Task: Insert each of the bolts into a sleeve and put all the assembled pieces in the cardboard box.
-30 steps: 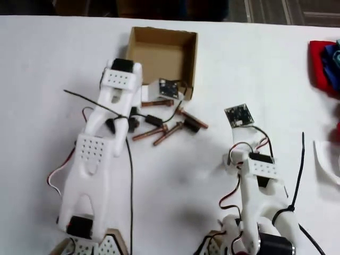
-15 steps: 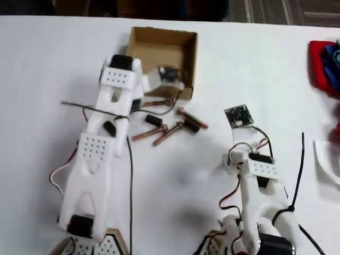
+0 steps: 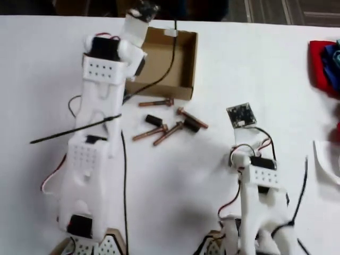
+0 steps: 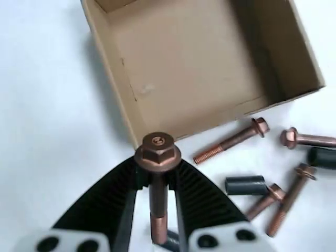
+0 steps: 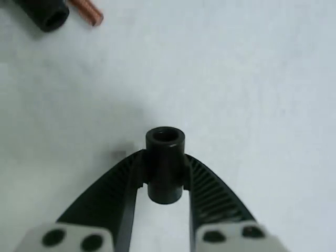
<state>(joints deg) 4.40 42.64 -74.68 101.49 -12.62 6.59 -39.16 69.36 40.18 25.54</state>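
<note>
1. The left gripper [image 4: 157, 176] is clamped on a copper bolt [image 4: 157, 152], with the bolt's head past the fingertips.
2. The right gripper [image 5: 165, 176] is clamped on a black sleeve [image 5: 165, 144], its bore facing the camera.
3. The cardboard box [image 4: 199, 68] sits just beyond the held bolt, and its floor shows bare cardboard.
4. Four loose bolts [image 4: 231, 140] and three loose sleeves [image 4: 245, 185] lie on the table just outside the box's near wall.
5. Open white table [image 3: 212, 175] spreads between the arms.
</note>
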